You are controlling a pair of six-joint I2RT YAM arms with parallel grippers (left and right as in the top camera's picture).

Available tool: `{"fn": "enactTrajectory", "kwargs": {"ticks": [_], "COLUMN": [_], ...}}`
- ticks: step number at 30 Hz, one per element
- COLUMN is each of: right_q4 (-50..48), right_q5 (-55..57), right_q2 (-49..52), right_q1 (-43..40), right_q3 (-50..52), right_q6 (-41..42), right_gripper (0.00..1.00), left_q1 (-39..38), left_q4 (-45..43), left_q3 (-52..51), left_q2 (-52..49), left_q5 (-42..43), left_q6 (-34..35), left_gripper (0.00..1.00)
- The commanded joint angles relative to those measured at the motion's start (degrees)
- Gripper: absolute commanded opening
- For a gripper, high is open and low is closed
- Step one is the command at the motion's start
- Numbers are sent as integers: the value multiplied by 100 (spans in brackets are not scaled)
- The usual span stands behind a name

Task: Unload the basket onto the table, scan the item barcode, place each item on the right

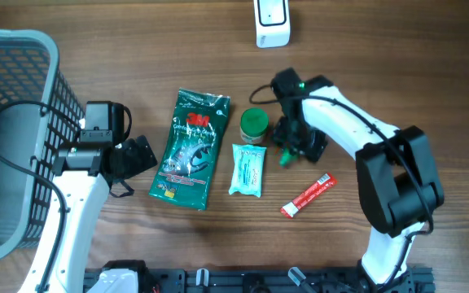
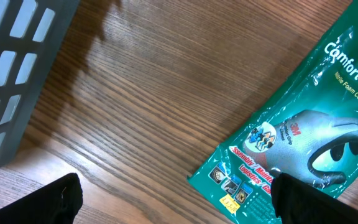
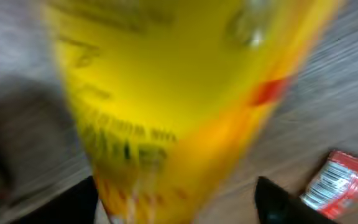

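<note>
Yellow packet is within the right hand (image 1: 281, 140), grip unclear; left hand (image 2: 179, 199) gapes.

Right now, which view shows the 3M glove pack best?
Overhead: the whole 3M glove pack is in frame, front side up. Left wrist shows only part of it, close up, print readable. Right wrist doesn't show it.

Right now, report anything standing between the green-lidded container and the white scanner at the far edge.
Nothing visible does. The green-lidded container stands just left of the right gripper, and only bare table separates it from the white scanner. The glove pack, wipes pack and red sachet lie beside or nearer the robot.
</note>
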State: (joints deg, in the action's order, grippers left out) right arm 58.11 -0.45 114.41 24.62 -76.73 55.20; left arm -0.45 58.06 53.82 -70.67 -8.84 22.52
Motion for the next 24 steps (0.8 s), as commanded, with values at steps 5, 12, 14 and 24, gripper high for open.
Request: {"fn": "enactTrajectory", "kwargs": {"ticks": [5, 12, 14, 24], "right_q4": [-461, -409, -120, 1178], "right_q5": [-195, -225, -240, -3910], "right_q2": [57, 26, -107, -1204], "right_q1": [28, 26, 26, -378], "right_q3": [229, 50, -103, -363], "right_q6": [24, -426, -422, -1681], "right_gripper": [57, 33, 32, 31], "left_q1": [35, 35, 35, 35], "left_q4": [-2, -2, -2, -2], "left_q3": [-37, -37, -37, -37], "left_q2": [59, 59, 59, 59], "left_q5": [28, 28, 28, 28], "left_q6": [-111, -114, -111, -111], "left_gripper": [100, 100, 100, 100]}}
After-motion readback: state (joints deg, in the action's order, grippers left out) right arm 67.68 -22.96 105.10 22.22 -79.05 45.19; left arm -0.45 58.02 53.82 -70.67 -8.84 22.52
